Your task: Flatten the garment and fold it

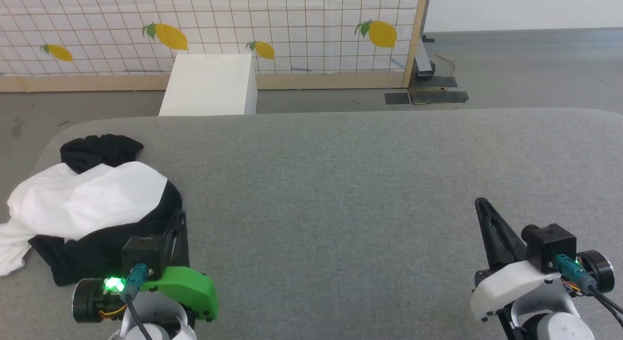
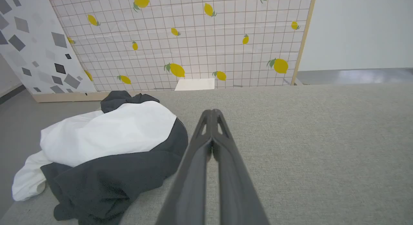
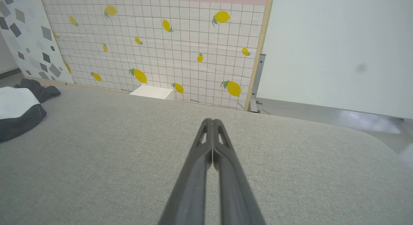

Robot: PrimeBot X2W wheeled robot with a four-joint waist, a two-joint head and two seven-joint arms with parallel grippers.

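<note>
Head view: I'm looking across the grey table (image 1: 340, 184), w/ the garment (image 1: 92, 194) lying bunched in a heap at its left edge. White panel is draping on top, black parts crumpling under & behind, no clear long axis. Left gripper (image 1: 180, 214) is hovering just beside the heap's right side, so it's the nearer arm. Right gripper (image 1: 482, 203) is waiting well apart. Both are pinching closed, empty.

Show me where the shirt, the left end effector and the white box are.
shirt (image 1: 92, 194): head view, on its white panel.
left end effector (image 2: 212, 113): left wrist view, at the closed fingertips.
box (image 1: 209, 84): head view, on its top face.
</note>
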